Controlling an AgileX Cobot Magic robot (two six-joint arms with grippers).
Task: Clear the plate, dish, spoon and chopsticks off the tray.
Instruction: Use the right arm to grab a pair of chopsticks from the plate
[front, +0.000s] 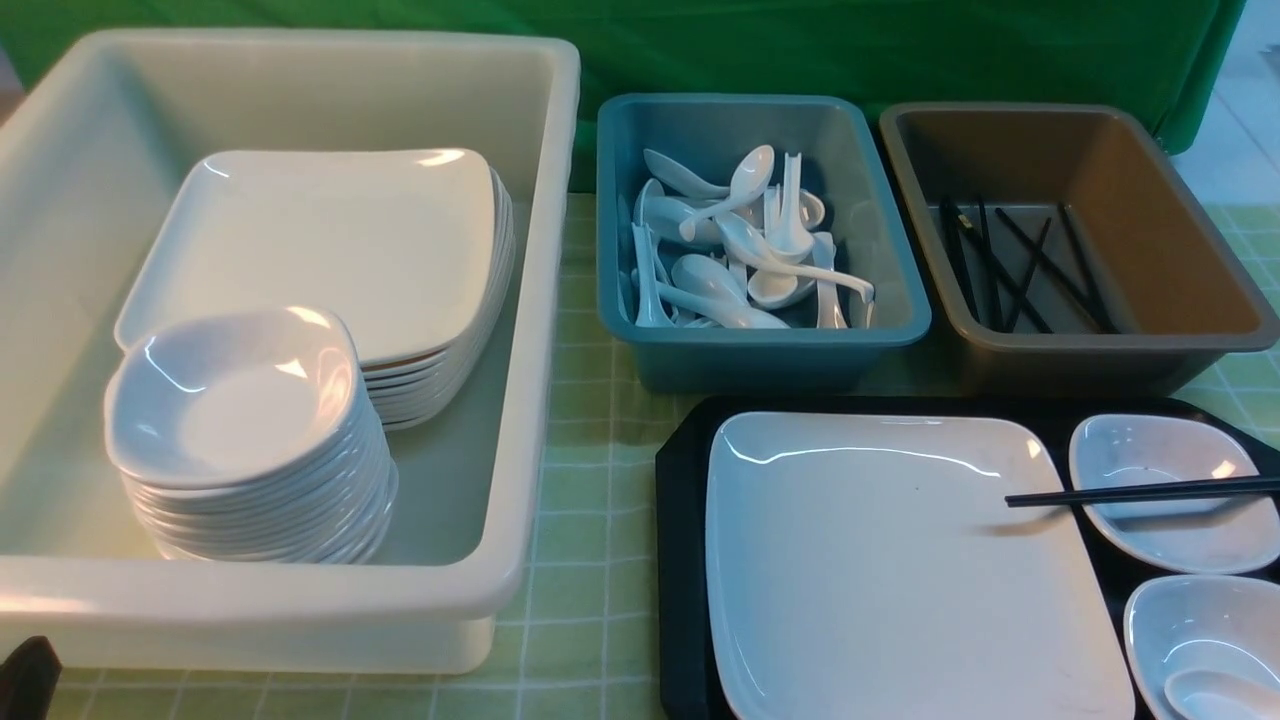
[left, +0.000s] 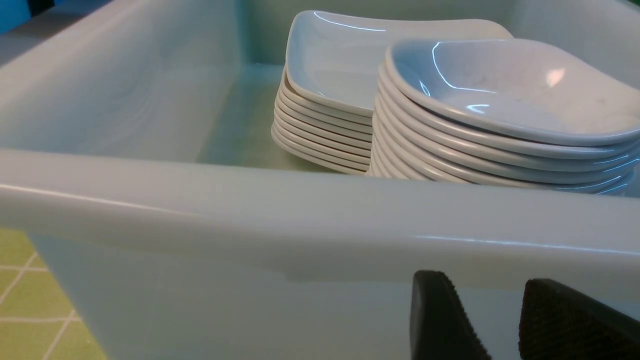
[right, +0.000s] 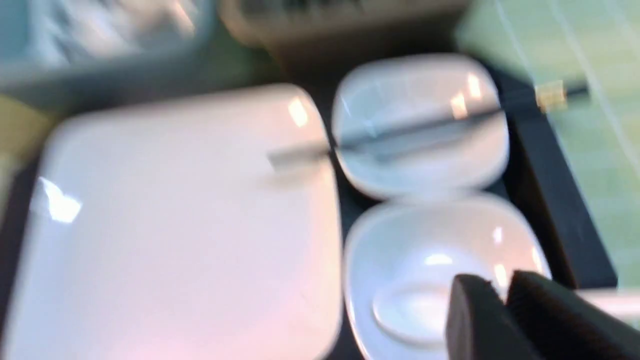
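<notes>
Crosswise, chopsticks (front: 1150, 491) over dish (front: 1140, 448)

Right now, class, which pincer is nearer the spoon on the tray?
Right. The right pincer hangs at the spoon in its small dish; the left pincer sits outside the white tub, far from it.

Plate (front: 880, 570) on tray (front: 680, 560), far dish (front: 1190, 535) and near dish (front: 1190, 620) to its right, chopsticks (front: 1140, 492) across far dish onto plate, spoon (front: 1215, 695) in near dish
</notes>
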